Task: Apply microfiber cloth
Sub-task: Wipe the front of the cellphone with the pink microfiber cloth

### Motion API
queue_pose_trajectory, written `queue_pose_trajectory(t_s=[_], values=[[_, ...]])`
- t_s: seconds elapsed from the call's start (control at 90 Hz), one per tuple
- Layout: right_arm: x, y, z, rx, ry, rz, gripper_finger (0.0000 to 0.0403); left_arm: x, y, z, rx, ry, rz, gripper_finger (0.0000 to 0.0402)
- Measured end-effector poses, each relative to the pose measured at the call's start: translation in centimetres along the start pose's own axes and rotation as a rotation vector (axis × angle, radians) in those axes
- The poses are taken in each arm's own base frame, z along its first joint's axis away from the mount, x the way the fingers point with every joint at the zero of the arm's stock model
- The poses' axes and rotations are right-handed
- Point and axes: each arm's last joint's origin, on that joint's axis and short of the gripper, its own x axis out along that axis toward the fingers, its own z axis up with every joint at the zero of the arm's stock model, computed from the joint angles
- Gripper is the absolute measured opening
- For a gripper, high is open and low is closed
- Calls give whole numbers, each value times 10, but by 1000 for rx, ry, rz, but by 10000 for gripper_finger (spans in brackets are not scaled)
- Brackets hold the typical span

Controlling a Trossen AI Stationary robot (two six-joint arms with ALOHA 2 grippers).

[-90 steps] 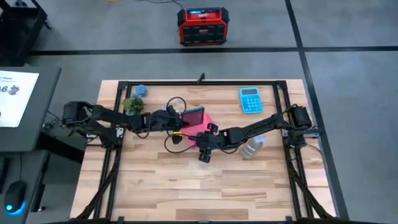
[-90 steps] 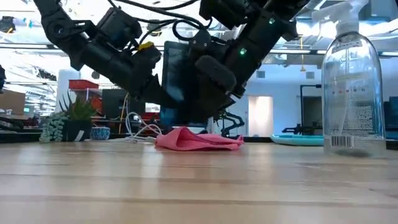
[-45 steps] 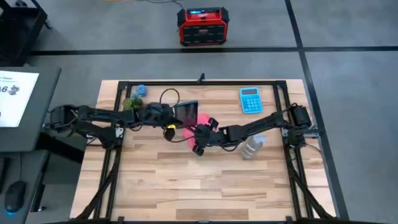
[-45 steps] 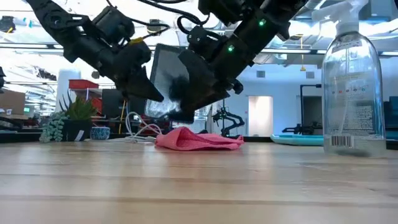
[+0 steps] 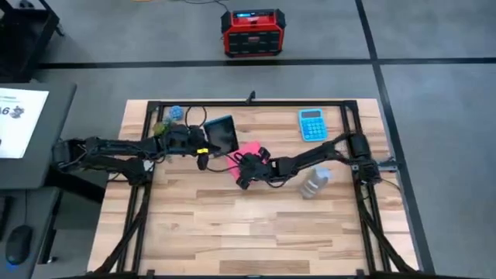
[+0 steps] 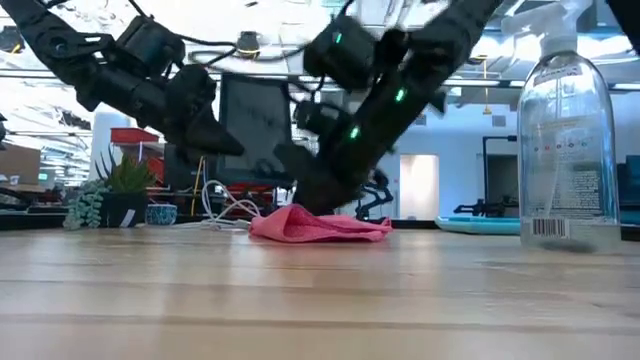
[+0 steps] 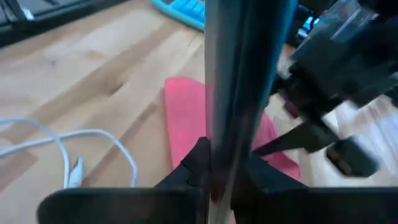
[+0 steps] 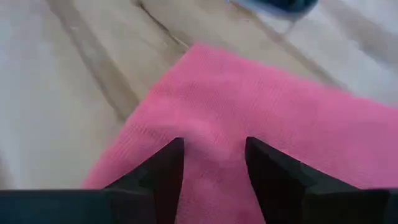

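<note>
Since a second ago: left arm pulled back toward its own side, carrying the dark phone away from over the cloth; right arm swung down onto the cloth.

Item 1, microfiber cloth: pink, lying crumpled flat on the table, near the middle, toward the far half.

Item 2, right claw: fingers spread, tips poised directly over the pink fabric; whether they touch it I cannot tell for sure.

Item 3, left claw: pinching the phone edge-on, held raised just beside the cloth.

Item 4, bystanders: spray bottle near the right arm, blue calculator at the far edge, white cable.

Step in hand, by my reading: picking up the cloth. Next I must press down, pinch a fold, lift, then bring it to the phone's screen.
</note>
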Motion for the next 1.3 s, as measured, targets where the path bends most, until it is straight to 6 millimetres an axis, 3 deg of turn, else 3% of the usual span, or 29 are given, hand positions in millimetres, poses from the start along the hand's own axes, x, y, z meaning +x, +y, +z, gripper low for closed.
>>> queue_pose_trajectory(t_s=[0.167, 0.333, 0.544, 0.767, 0.944, 1.078, 1.3], values=[[16, 3, -15, 85, 13, -32, 105, 0, -2, -1, -5, 12, -14, 13], [11, 10, -21, 75, 18, -35, 15, 0, -3, -3, -22, 37, -50, 13], [-30, 19, -12, 39, -40, -107, 4, 0, -2, -7, -39, 83, -52, 13], [-91, 13, 25, 226, -242, -230, 2, 1, -4, -8, -68, 86, -52, 13], [-119, 24, 52, 117, -426, -208, 1, 2, -12, -6, -87, 54, -92, 13], [-109, 34, 59, -91, -462, -147, 0, 3, -17, 0, -132, 0, -123, 13], [-71, 33, 44, -214, -399, -140, 0, 2, -29, 8, -178, -83, -241, 13]])
